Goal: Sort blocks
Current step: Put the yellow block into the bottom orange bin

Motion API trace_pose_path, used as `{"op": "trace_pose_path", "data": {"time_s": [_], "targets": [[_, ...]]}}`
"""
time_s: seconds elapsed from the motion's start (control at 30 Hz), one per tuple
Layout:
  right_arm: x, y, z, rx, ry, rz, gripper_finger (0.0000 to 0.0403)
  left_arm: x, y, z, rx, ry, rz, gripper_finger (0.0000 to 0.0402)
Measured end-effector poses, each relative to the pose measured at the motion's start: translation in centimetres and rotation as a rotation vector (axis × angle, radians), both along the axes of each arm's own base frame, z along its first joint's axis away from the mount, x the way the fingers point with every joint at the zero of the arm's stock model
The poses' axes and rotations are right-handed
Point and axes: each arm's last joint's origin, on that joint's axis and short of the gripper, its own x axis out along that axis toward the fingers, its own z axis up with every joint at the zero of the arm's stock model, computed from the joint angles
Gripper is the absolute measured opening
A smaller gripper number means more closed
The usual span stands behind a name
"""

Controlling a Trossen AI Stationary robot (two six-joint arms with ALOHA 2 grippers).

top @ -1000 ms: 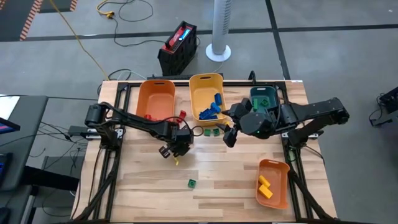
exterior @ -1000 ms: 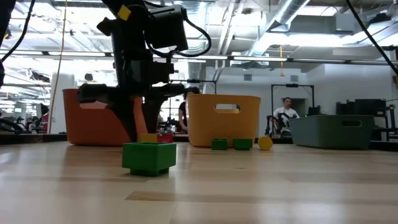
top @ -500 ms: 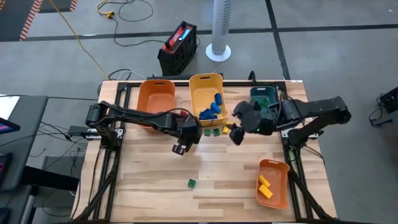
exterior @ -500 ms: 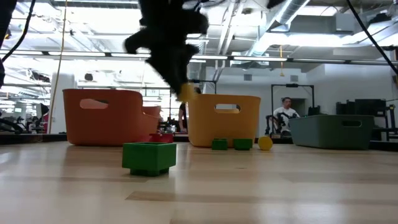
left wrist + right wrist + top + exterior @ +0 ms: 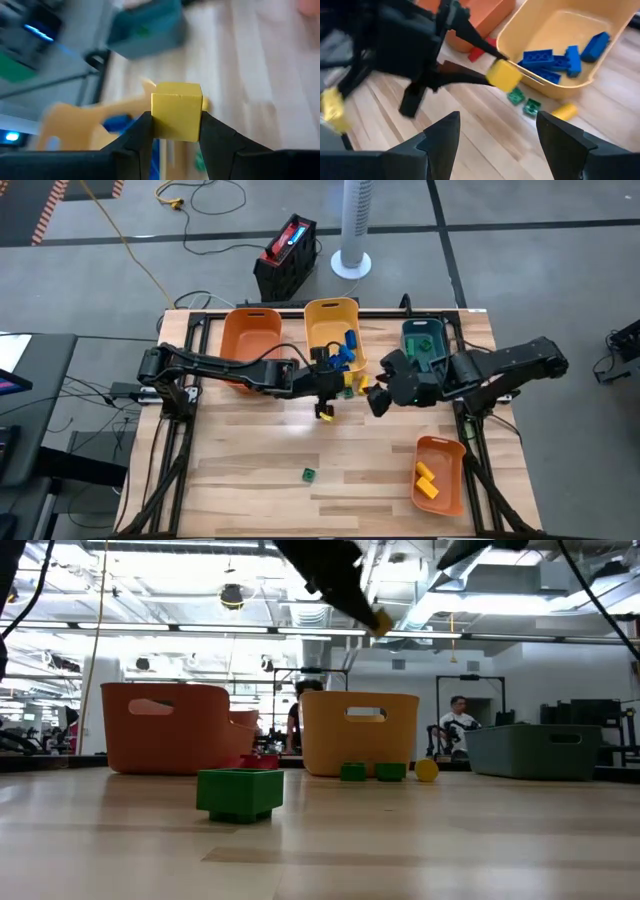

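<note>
My left fingers (image 5: pixel 175 142) pinch a yellow block (image 5: pixel 176 111) above the counter (image 5: pixel 250 460), just in front of the yellow bin (image 5: pixel 325 320). The orange bin (image 5: pixel 440 470) holding yellow blocks lies well off to my right. My right fingers (image 5: pixel 495 142) hang spread wide, empty, nearer it.

At the far edge of the wooden desk (image 5: pixel 250 470) you see an orange bin (image 5: pixel 250 338), a yellow bin (image 5: pixel 325 332) and a teal bin (image 5: pixel 425 340). Another orange bin (image 5: pixel 440 475) stands at the near right corner. Behind the desk, a black box (image 5: pixel 287 255) and a white fan base (image 5: pixel 351 264) stand on the floor.
</note>
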Motion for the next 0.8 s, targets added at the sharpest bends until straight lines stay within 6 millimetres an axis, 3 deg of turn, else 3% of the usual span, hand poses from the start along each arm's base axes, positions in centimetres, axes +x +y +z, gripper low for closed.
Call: {"op": "trace_pose_path", "data": {"time_s": [0.2,0.37,0.57,0.67,0.8], "targets": [[-0.2,-1.1,-0.9,0.047,-0.107,-0.065,0.0274,0.5,-0.9,1.3,0.172,-0.089,0.049,0.0120],[-1.0,-2.4,-0.9,0.010,-0.118,-0.073,0.0274,0.7,-1.7,2.0,0.175,-0.172,0.055,0.0120],[-3.1,-1.4,1.1,-0.250,-0.102,0.243,0.0274,-0.1,-1.7,3.4,-0.037,-0.247,-0.062,0.0120],[-3.7,-1.1,0.8,-0.282,-0.031,0.387,0.0274,-0.6,-1.8,4.2,-0.087,-0.274,-0.125,0.0120],[-3.0,-0.6,-0.7,-0.291,0.103,0.508,0.0274,-1.1,-2.0,5.3,-0.148,-0.316,-0.186,0.0120]]}}
